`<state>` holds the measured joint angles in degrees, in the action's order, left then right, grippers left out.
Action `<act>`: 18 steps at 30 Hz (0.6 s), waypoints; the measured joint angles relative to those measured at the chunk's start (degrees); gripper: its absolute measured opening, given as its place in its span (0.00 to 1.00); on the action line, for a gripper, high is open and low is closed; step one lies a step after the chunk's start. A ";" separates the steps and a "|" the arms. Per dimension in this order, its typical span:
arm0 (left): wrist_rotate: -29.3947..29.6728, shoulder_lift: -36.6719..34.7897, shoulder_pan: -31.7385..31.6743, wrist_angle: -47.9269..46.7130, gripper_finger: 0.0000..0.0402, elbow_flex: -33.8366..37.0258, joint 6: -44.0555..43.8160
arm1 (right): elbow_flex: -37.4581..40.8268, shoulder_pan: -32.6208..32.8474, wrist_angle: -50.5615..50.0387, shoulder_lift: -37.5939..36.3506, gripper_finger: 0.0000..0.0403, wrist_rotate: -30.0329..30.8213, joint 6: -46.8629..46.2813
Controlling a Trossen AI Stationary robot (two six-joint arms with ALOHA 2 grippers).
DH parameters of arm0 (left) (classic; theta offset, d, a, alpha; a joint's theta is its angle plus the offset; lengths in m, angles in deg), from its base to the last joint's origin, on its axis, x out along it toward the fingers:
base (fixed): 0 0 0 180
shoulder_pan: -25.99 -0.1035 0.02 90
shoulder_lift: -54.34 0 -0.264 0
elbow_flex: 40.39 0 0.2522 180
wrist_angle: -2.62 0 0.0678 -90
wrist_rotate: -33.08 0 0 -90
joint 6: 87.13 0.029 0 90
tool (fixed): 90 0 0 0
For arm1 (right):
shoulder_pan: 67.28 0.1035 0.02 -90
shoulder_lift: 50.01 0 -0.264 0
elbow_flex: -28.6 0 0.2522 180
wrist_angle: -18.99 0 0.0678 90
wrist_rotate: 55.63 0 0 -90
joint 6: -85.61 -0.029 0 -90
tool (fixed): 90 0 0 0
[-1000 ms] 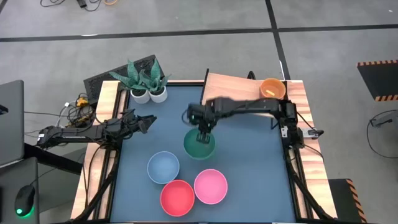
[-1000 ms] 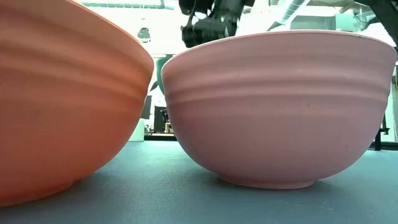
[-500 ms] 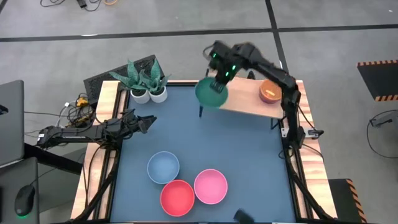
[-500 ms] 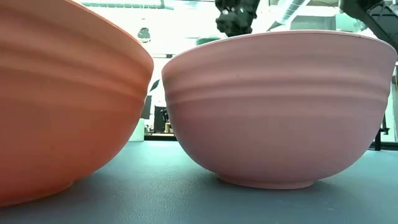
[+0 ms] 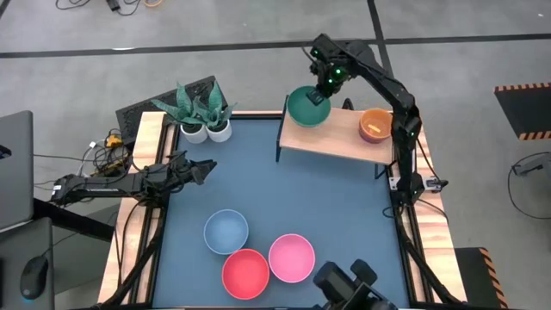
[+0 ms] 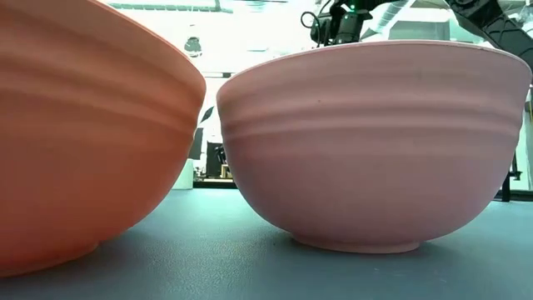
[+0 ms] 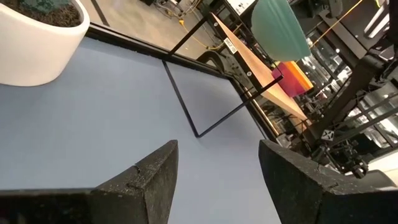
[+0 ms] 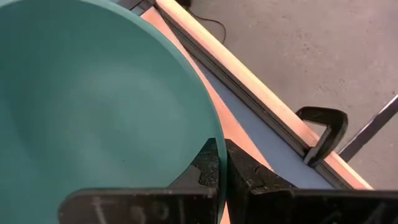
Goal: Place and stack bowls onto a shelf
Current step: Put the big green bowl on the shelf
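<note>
We see the dark green bowl upright over the shelf's left end, the small orange bowl on its right end. Blue, red and pink bowls sit clustered on the table.

Even overhead light, soft shadows; glaring bright background behind the pink bowl, close and slightly soft.

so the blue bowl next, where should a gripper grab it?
By the rim, from straight above. The blue bowl sits upright and open, so one finger can go inside the wall and one outside, as the right gripper holds the green bowl. Pick the side toward the plants; the red bowl crowds the near side.
</note>
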<state>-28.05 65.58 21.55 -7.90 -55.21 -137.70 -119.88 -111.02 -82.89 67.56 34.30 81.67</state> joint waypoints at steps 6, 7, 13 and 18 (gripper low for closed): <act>0.00 0.00 0.01 0.00 0.52 0.00 0.31 | 0.05 1.09 -0.04 3.50 0.06 -0.90 1.27; 0.02 0.00 0.01 0.00 0.52 0.00 0.27 | 0.06 1.40 0.23 3.89 0.06 -0.99 1.33; -0.11 0.00 0.01 0.00 0.52 0.00 -0.69 | -0.02 1.55 0.61 4.53 0.09 -1.25 2.08; -0.57 0.00 0.01 0.00 0.52 0.00 -0.72 | -0.02 1.55 0.67 4.58 0.18 -1.14 3.49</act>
<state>-28.62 65.58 21.56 -7.90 -55.21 -138.42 -119.90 -109.47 -82.21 72.14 33.16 85.15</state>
